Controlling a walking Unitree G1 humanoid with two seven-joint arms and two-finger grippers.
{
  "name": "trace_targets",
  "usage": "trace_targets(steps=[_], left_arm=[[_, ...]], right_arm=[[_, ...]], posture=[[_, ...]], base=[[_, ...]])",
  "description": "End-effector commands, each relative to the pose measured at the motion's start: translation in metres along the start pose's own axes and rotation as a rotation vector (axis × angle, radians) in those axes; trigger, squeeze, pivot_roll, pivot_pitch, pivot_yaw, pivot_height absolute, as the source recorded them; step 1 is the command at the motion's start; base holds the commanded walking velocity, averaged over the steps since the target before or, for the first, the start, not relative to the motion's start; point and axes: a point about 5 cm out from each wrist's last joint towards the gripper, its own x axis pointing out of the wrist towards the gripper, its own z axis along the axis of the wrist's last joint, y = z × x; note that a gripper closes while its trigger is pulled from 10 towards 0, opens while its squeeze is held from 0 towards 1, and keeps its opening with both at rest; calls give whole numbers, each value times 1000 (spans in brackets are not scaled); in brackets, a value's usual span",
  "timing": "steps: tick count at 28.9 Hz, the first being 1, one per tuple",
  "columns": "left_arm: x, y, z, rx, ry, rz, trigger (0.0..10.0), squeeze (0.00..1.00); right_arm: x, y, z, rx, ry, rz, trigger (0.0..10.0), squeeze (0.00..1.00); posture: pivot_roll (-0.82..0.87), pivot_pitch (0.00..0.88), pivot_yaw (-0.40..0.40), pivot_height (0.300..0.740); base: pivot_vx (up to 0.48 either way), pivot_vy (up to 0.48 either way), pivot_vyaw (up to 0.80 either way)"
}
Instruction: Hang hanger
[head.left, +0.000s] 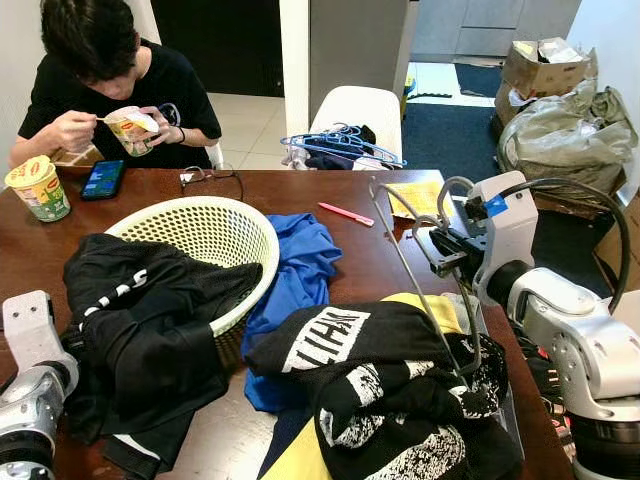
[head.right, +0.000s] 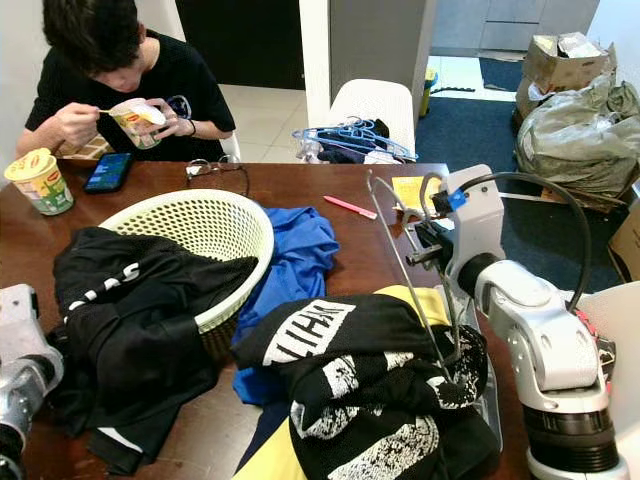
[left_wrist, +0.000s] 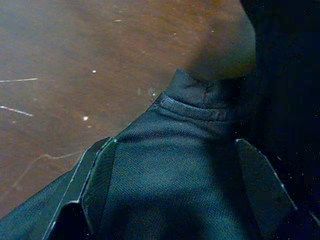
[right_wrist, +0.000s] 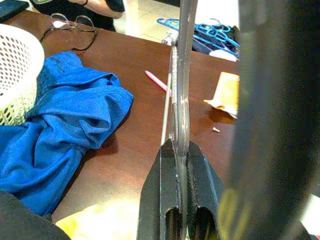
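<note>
Tabletop clothes lie below hanger base; right end effector clamps it.

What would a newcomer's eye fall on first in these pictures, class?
Probably the right gripper, its fingers shut on a grey wire hanger held over the black printed shirt at the table's near edge. Next, the cream laundry basket with a black garment spilling out, where the left gripper hovers open. A person eats at the far side.
</note>
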Motion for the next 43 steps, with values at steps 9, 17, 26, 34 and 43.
trace_targets(steps=[9,17,26,34,43], left_arm=[[-4,14,15,-29,-55,3,10000,0],[-7,17,20,-6,-61,-8,10000,0],[-14,19,40,1,-116,-23,10000,0],[-12,23,35,25,-85,-4,10000,0],[-9,32,14,-57,7,11,10000,0]], right_arm=[[0,1,-3,7,19,6,10000,0],[0,4,-3,7,19,14,10000,0],[0,6,-5,13,27,15,10000,0],[0,5,-7,16,31,11,10000,0],[-2,2,-7,11,39,3,10000,0]], posture=[[-131,93,-4,740],[-129,89,-5,740],[-124,99,-2,740],[-125,103,4,740],[-137,112,3,740]], base=[[0,0,0],[0,0,0],[0,0,0],[0,0,0],[0,0,0]])
